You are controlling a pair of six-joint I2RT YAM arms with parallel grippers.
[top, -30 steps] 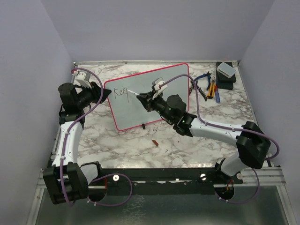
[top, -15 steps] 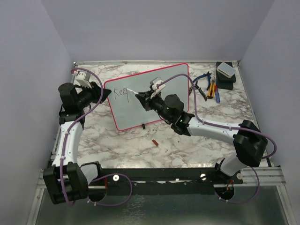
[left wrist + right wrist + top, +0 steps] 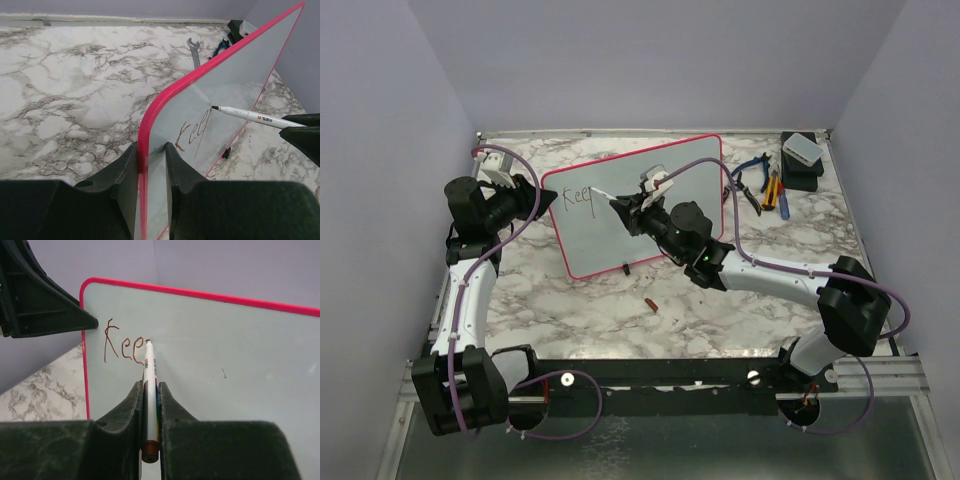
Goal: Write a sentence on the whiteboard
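Observation:
The whiteboard (image 3: 590, 243), white with a red-pink frame, stands tilted on the marble table. It also shows in the left wrist view (image 3: 240, 85) and the right wrist view (image 3: 225, 335). My left gripper (image 3: 542, 198) (image 3: 150, 147) is shut on the board's left edge. My right gripper (image 3: 620, 207) (image 3: 150, 385) is shut on a white marker (image 3: 603, 195) (image 3: 255, 117) (image 3: 150, 372). The marker tip touches the board at the end of the sentence (image 3: 578, 198) (image 3: 192, 132) (image 3: 120, 346). The writing reads "Kee" plus a long downstroke.
A small red-brown cap (image 3: 650, 304) lies on the table in front of the board. Pliers with blue and orange handles (image 3: 770, 188), a wrench (image 3: 194, 50) and a black box with a white block on top (image 3: 802, 160) are at the back right.
My right gripper has shifted slightly left with the marker. The left arm and the board have not moved.

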